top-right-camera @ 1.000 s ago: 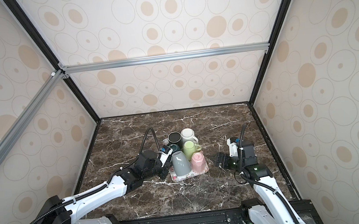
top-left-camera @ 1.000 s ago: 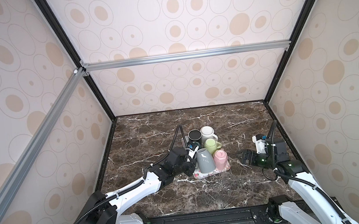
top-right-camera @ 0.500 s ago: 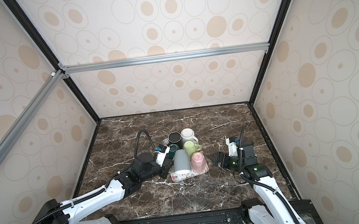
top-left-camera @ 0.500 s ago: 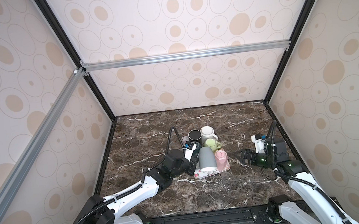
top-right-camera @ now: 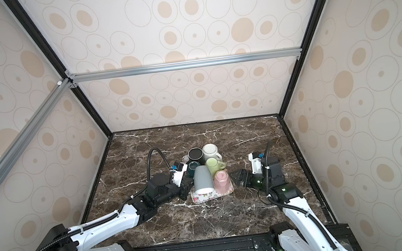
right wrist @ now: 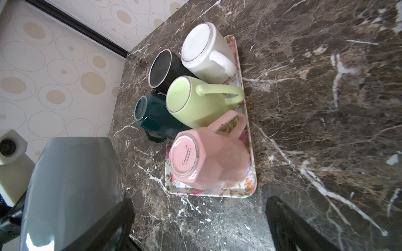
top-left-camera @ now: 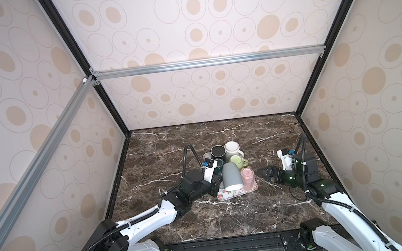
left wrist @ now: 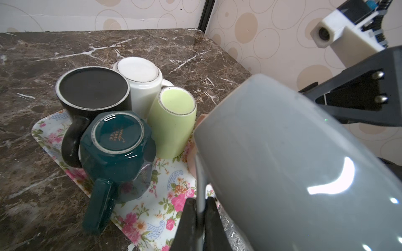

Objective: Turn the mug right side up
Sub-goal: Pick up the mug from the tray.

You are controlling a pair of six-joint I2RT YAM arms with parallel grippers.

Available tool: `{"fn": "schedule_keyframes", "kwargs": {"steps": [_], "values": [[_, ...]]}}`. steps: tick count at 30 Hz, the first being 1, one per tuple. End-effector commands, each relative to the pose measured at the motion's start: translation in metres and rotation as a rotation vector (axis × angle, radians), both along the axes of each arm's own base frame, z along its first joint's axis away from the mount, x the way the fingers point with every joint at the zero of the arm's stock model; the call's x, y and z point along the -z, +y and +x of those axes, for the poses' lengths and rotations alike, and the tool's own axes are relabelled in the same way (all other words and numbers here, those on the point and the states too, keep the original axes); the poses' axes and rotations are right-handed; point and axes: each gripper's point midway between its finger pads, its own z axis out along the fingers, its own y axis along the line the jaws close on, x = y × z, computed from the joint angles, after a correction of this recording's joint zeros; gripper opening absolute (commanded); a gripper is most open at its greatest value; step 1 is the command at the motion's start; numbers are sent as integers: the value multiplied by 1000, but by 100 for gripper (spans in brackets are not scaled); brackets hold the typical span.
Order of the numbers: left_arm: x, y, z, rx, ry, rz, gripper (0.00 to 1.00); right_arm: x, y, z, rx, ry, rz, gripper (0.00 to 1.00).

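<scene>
- Grey mug (top-left-camera: 231, 175) hangs over the near left corner of the floral tray (left wrist: 150, 206). It is tilted, with its base up and away and its white-lined mouth down toward the front of the counter (top-left-camera: 205, 218).
- Left gripper (left wrist: 200, 205) has its jaws pinched together on the grey mug's handle, one finger on either side. The mug's body swells away to one side of them.
- Its lower rim looks clear of the tray, though the mug's own bulk hides the underside, so contact cannot be ruled out.
- Right gripper (top-left-camera: 267, 174) sits low beside the tray's right edge with its jaws wide apart and nothing between them.
- Between the right gripper and the grey mug stands the pink mug (right wrist: 208, 158), so those jaws are apart from the task's mug.
- Five mugs stand upside down on the tray: the pink one, a light green mug (right wrist: 191, 104), a white mug (right wrist: 206, 50), a black mug (left wrist: 91, 91) and a dark teal mug (left wrist: 119, 139), packed close together.
</scene>
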Motion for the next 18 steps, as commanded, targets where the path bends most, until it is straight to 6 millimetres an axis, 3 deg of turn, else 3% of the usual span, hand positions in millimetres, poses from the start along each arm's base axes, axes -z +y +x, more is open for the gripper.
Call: {"fn": "schedule_keyframes", "kwargs": {"steps": [1,9,18], "values": [[-51,-10,7,-5,-98,-123,0,5,7,2,-10,14,6,97],[-63,-9,11,-35,-95,-157,0,-4,24,-2,-62,-16,17,97],[-75,-11,19,-69,-95,-185,0,-4,29,-5,-78,-15,11,97]]}}
